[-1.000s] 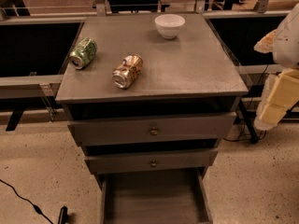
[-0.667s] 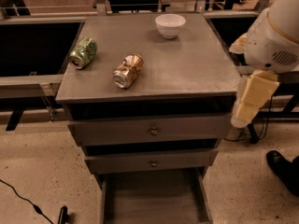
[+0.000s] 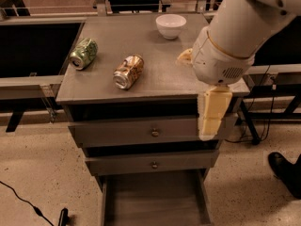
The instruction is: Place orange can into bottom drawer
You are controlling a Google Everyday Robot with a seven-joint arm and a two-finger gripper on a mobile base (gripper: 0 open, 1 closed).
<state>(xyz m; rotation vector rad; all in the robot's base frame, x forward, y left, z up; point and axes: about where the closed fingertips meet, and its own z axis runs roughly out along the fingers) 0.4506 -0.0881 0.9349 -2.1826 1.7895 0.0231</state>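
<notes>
The orange can (image 3: 128,71) lies on its side on the grey cabinet top (image 3: 160,65), left of centre. The bottom drawer (image 3: 153,199) stands pulled out at the foot of the cabinet, showing a bare plank floor. My arm's big white wrist (image 3: 230,41) hangs over the right side of the cabinet top. My gripper (image 3: 209,114) is the cream part pointing down in front of the cabinet's right front corner, well right of the orange can and not touching it.
A green and silver can (image 3: 83,53) lies at the left of the top. A white bowl (image 3: 170,25) stands at the back. Two shut drawers with brass knobs (image 3: 155,132) sit above the open one. A dark shoe (image 3: 284,171) is at right, a cable (image 3: 28,204) at lower left.
My arm has swung in from the right edge of the view to over the cabinet's right side. The cans, the bowl and the drawers have not moved.
</notes>
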